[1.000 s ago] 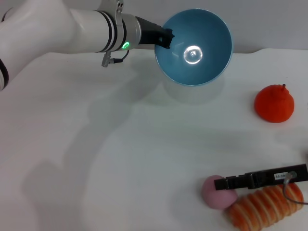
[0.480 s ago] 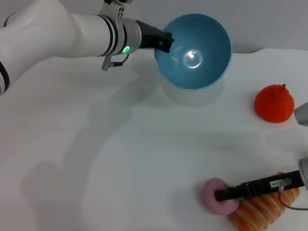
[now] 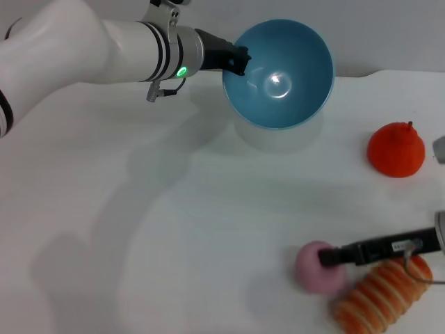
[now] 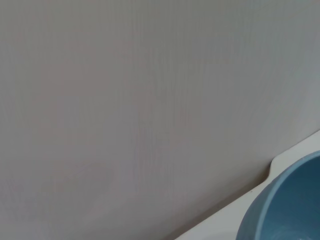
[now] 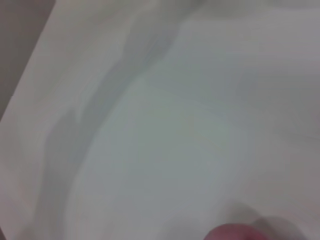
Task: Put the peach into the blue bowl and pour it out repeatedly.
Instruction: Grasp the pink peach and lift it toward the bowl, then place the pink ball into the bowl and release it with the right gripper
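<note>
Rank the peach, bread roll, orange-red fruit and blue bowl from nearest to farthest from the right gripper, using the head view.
1. Peach, at the right gripper.
2. Bread roll, just beside it.
3. Orange-red fruit, farther back on the right.
4. Blue bowl, at the far side.

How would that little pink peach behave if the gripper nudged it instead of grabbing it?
The peach looks round and smooth, so it would probably roll across the flat white table. The right gripper is closing on it, but it may slip away.

Blue bowl (image 3: 281, 73): glossy, smooth glazed-looking interior with a bright highlight. Peach (image 3: 317, 266): matt, smooth pink skin. Table (image 3: 174, 229): smooth matt white surface. Orange-red fruit (image 3: 395, 149): matt, finely textured. Bread roll (image 3: 379, 296): ridged, slightly shiny crust.
</note>
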You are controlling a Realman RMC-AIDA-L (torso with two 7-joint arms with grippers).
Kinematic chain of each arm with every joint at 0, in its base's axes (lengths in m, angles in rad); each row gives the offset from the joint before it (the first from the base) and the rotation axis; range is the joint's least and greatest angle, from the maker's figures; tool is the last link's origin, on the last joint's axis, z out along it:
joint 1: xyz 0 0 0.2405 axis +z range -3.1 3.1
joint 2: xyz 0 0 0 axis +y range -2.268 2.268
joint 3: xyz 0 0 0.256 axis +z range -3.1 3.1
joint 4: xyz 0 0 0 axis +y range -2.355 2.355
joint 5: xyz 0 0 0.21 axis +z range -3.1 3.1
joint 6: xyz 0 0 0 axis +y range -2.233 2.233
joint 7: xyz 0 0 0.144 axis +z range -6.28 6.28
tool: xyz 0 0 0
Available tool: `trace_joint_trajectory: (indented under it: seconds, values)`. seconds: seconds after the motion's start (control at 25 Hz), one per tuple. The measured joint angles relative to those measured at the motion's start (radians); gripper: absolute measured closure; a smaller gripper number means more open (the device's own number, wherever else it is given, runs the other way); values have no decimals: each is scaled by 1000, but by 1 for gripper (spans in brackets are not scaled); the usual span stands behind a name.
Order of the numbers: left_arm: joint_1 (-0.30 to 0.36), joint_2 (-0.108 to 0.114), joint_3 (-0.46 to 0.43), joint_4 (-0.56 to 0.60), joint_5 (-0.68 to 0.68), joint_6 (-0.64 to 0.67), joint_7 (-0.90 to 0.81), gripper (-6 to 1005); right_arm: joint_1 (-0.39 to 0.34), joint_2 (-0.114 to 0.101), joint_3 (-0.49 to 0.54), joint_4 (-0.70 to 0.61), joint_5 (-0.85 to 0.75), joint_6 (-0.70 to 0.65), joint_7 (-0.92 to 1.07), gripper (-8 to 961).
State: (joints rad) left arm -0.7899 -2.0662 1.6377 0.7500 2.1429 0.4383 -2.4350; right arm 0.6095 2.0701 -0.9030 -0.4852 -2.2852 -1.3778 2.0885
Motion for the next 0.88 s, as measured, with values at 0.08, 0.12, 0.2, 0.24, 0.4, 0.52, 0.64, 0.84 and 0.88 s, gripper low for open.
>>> trace_joint_trajectory:
  seconds: [0.08, 0.12, 0.2, 0.24, 0.4, 0.52, 0.64, 0.84, 0.88]
  values:
    - [0, 0, 1, -1, 0, 4, 2, 1000, -2, -3, 3, -24, 28, -7, -18, 793]
    - [-2, 1, 1, -3, 1, 11, 3, 1000, -7, -4, 3, -49, 45, -23, -24, 805]
    - [-7, 4, -1, -7, 11, 50, 0, 1000, -23, -6, 3, -124, 72, -66, -29, 830]
    - [-9, 5, -3, -7, 18, 68, -4, 1000, -36, -4, 3, -177, 89, -100, -30, 843]
    - [-29, 6, -9, -2, 131, 180, -91, 1000, -73, -3, 3, -346, 143, -210, -28, 857]
    - [-52, 4, -10, 3, 270, 249, -205, 1001, -90, -4, 19, -457, 178, -294, -22, 851]
    - [-61, 1, -4, 32, 338, 311, -274, 1001, -92, -5, 78, -538, 189, -356, -15, 837]
    - [-90, 2, -2, 65, 347, 453, -309, 1001, -80, -6, 125, -579, 191, -366, -7, 814]
    - [-98, 2, 2, 65, 348, 471, -314, 1001, -76, -5, 122, -574, 191, -358, -8, 809]
